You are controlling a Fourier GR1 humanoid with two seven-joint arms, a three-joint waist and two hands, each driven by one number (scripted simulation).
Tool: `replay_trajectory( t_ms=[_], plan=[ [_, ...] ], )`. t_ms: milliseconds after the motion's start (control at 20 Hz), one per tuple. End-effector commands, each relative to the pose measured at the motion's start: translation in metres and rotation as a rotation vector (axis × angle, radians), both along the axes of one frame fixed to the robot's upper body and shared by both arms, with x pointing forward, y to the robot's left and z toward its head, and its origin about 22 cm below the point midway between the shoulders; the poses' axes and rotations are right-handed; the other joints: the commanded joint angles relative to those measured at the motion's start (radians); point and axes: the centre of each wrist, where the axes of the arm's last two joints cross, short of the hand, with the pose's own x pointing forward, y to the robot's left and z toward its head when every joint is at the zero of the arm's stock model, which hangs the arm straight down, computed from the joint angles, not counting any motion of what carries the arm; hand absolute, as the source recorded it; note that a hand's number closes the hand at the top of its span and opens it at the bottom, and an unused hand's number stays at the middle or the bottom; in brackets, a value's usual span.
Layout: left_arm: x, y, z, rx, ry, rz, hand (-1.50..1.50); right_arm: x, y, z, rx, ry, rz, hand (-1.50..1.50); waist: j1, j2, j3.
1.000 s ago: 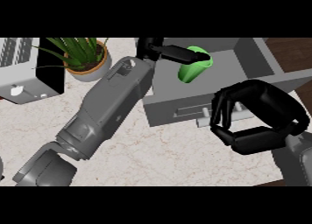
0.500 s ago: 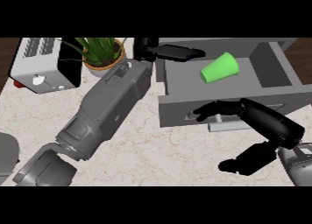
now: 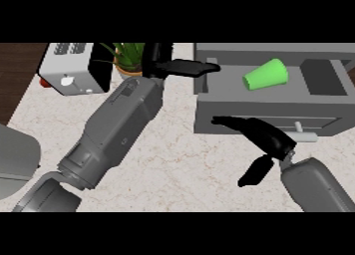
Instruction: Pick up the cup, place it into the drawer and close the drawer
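The green cup (image 3: pixel 266 75) is shown lying tilted on its side inside the open grey drawer (image 3: pixel 232 99), toward the middle of the compartment, with its wider mouth turned to the upper right; it is touched by neither hand. The drawer is seen pulled out over the counter (image 3: pixel 180 164), and a pale handle (image 3: pixel 304 134) projects from its front panel. The left hand (image 3: pixel 182 67) is held at the drawer's upper left corner, its fingers extended toward the cup and apart from it, with nothing grasped. The right hand (image 3: pixel 263 137) is placed just before the drawer front, beside the handle; its fingers are stretched out to the left along the panel and the thumb hangs downward, and nothing is held. Whether the panel is actually touched cannot be told. The left forearm is laid diagonally across the marbled counter from the lower left. Behind it, a toaster (image 3: pixel 72 67) and a potted plant (image 3: pixel 127 57) are placed near the counter's far edge, side by side.
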Motion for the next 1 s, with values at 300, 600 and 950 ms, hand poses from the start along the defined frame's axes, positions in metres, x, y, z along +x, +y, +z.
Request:
replay_trajectory(
  t_ms=[300, 600, 950],
  plan=[
    [-0.007, 0.065, -0.029, -0.033, 0.012, 0.015, -1.5, 0.055, -0.019, -0.058, -0.084, -0.006, -0.084, 1.5, 0.074, 0.006, 0.002],
    [-0.013, 0.076, -0.03, -0.036, 0.01, -0.026, -1.5, 0.102, -0.044, -0.008, 0.066, -0.141, -0.219, 1.5, 0.118, 0.009, 0.004],
    [-0.018, 0.095, -0.037, -0.046, -0.009, -0.041, -1.5, 0.127, -0.09, 0.046, 0.122, -0.224, -0.365, 1.5, 0.148, 0.029, 0.004]
  ],
)
